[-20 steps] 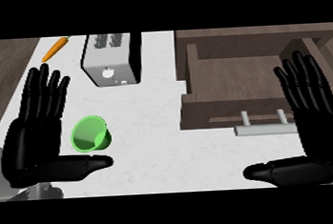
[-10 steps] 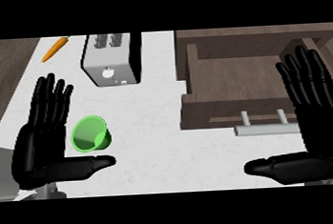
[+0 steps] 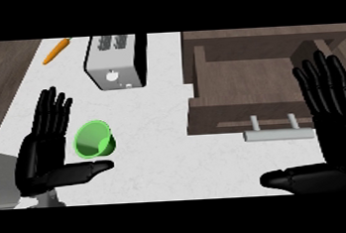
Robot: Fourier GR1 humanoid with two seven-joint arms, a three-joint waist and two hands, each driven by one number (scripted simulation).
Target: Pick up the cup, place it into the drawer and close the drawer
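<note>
Left hand opening beside the cup; drawer standing open and waiting.

The left hand (image 3: 50, 154) is hovering with fingers straight and thumb spread out under the green cup (image 3: 95, 139), holding nothing, apparently lining up for a grasp. The cup is standing upright on the white counter (image 3: 178, 158), its mouth facing up, just beside those fingers; contact is hard to judge. A carrot (image 3: 56, 50) and a toaster (image 3: 116, 62) are sitting behind, clear of the route. The drawer (image 3: 251, 92) is standing pulled out, its handle (image 3: 278, 133) facing the robot. The right hand (image 3: 327, 130) is resting open, its edge cut off by the frame.
</note>
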